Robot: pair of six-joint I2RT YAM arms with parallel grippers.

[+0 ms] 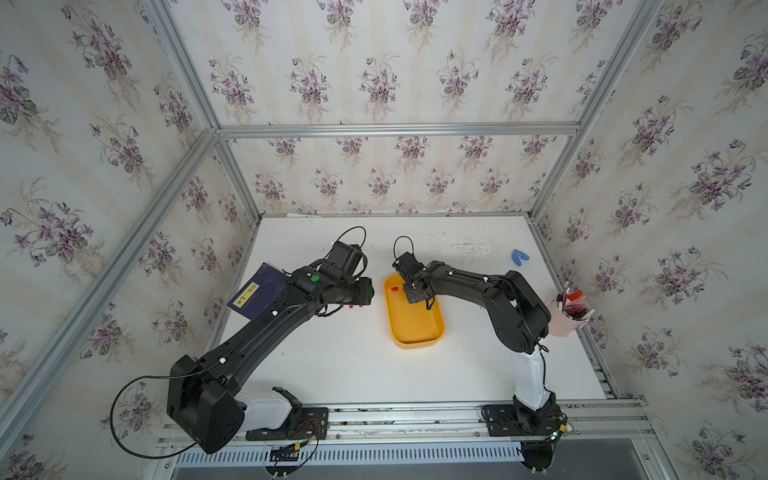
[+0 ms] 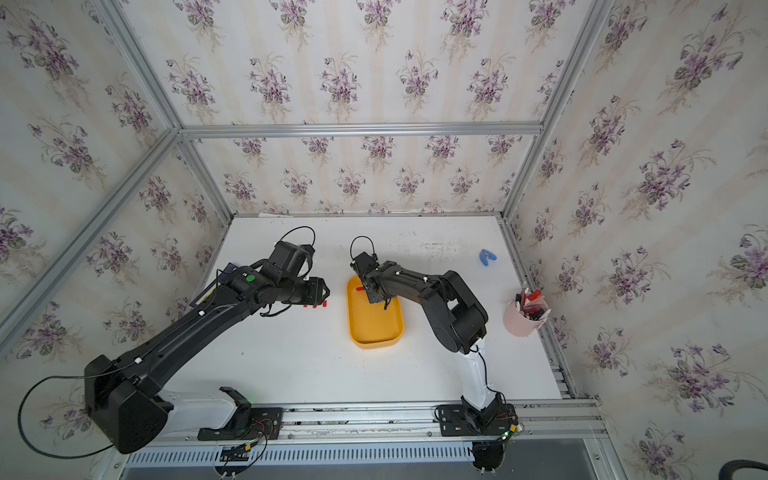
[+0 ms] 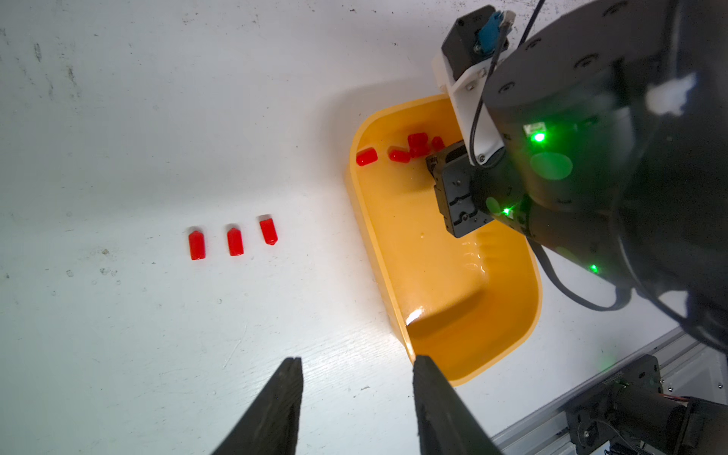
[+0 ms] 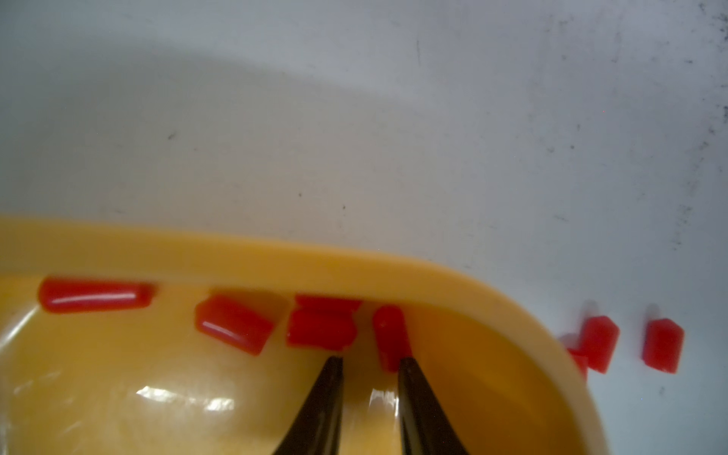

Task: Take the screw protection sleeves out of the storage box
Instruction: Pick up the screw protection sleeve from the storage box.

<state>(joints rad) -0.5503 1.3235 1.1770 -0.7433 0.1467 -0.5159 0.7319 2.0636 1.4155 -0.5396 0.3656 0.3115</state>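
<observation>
The yellow-orange storage box (image 1: 415, 344) lies mid-table in both top views. Several red screw protection sleeves (image 4: 234, 325) lie along its far wall. My right gripper (image 4: 370, 360) reaches down into that end, open by a narrow gap with only the box floor between its fingertips. One sleeve (image 4: 390, 335) lies just beyond one tip and touches it. Three more sleeves (image 3: 235, 241) stand in a row on the white table left of the box (image 3: 453, 295). My left gripper (image 3: 358, 362) hovers open and empty over the table beside the box's left side.
A dark navy booklet (image 1: 259, 295) with a yellow label lies under the left arm. A blue clip (image 1: 518, 257) rests at the back right. A pink cup (image 1: 567, 320) of pens stands by the right edge. Metal rails frame the table.
</observation>
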